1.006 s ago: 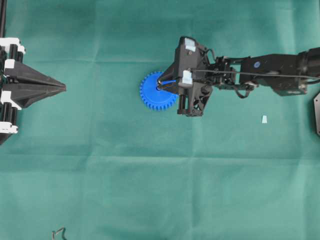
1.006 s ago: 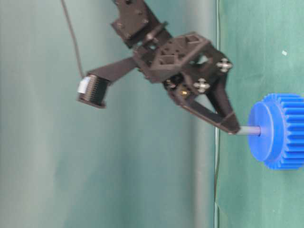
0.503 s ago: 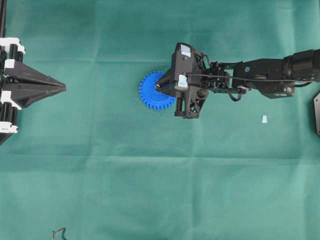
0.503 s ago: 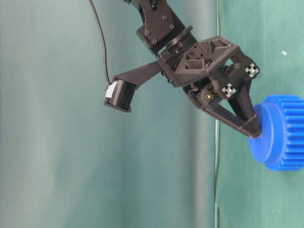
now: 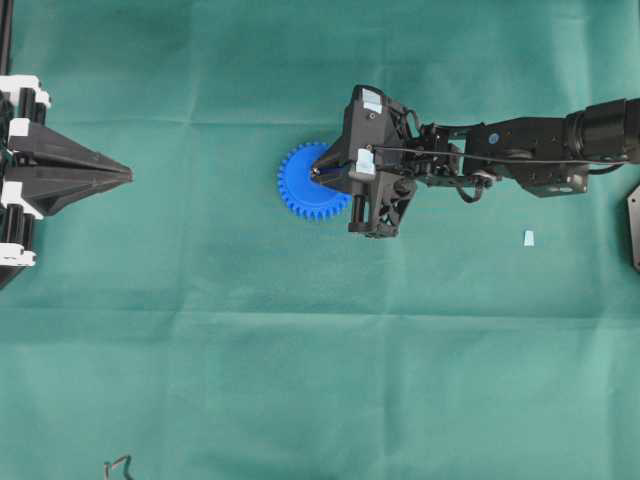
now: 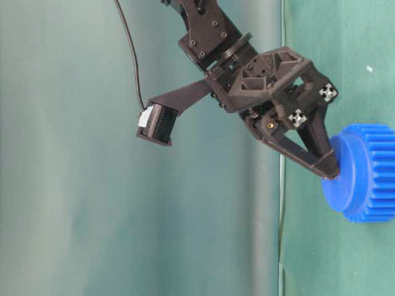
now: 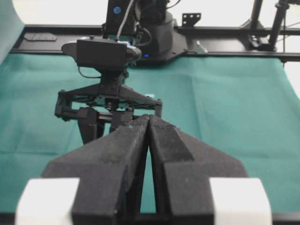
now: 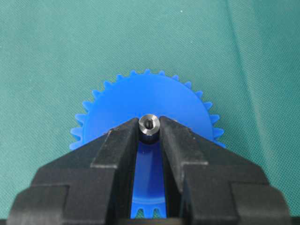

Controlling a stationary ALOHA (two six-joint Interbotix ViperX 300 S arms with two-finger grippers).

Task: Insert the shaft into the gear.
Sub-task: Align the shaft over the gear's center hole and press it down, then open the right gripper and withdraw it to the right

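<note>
- Your right gripper (image 8: 149, 133) is nearly closed, and its two black fingers (image 8: 117, 145) pinch the shaft (image 8: 149, 125) between their tips.
- In the right wrist view you look at the shaft end-on. It is a small grey ring with a dark middle, right over the middle of the gear (image 8: 146, 101).
- The gear (image 5: 302, 186) is bright blue and round with teeth all around. It lies flat on the green table (image 5: 320, 380), a bit above the middle of the overhead view.
- In the table-level view the right gripper (image 6: 330, 171) points down at a slant. Its tips touch the top of the gear (image 6: 364, 179), so almost none of the shaft shows there.
- Your left gripper (image 7: 149, 121) is closed, with its two black fingers (image 7: 117, 150) pressed together and nothing between them.
- In the overhead view the left gripper (image 5: 128, 175) sits at the left edge of the table, well apart from the gear.
- A small pale scrap (image 5: 527, 238) lies on the table to the right, near the right arm (image 5: 520, 150).
</note>
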